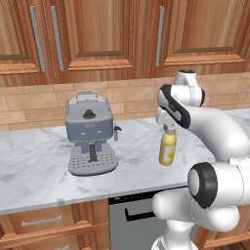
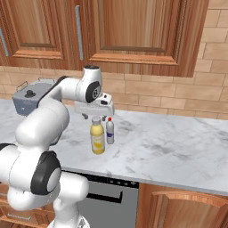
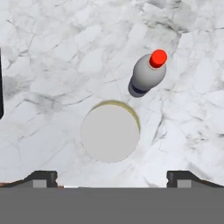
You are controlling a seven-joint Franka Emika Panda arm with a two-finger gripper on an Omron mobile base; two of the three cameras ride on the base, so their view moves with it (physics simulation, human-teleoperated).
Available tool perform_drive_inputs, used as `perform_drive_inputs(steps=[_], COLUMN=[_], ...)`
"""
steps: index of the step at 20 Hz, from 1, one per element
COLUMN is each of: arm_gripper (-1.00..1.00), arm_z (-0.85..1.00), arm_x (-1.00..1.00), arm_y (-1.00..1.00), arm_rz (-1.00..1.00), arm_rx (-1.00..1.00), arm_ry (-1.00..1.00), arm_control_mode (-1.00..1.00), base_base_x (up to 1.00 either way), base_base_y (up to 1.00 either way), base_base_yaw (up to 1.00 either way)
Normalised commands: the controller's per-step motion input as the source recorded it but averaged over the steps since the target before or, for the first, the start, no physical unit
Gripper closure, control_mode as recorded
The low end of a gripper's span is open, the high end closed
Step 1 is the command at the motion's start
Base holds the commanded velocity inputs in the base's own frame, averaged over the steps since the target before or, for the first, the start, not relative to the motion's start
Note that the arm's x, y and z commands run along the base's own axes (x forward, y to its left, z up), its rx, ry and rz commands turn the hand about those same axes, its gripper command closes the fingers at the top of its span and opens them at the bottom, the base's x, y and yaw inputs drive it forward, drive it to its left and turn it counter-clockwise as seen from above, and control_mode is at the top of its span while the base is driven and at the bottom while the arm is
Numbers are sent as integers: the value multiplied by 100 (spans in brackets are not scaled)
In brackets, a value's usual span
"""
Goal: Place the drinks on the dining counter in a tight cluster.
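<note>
Both base views look forward and down from behind the arm, left and right, at mid range. They share the marble wall counter [image 1: 39, 166], the yellow bottle [image 1: 167, 149] and the wooden cabinets [image 2: 133, 31]. The hand view looks straight down, close; the red-capped bottle [image 3: 146, 74] lies at 1 o'clock.

No text, brand, number or sign can be read anywhere. The small white bottle [image 2: 110, 132] has a dark band round it, but no lettering shows on it.

White arm folded forward, claw [image 3: 111, 177] pointing straight down, jaws wide apart.
</note>
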Motion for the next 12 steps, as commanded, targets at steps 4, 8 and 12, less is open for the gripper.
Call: perform_drive_inputs(steps=[4, 8, 12], arm_gripper=[-100, -100, -100], arm_z=[-4, 0, 0], arm_x=[9, 27, 18], arm_y=[0, 0, 0], arm_rz=[0, 0, 0], arm_rx=[0, 0, 0], arm_ry=[1, 5, 2], arm_control_mode=[-100, -100, -100], base_base_x=[0, 0, 0], base_base_y=[0, 0, 0], base_base_yaw=[0, 0, 0])
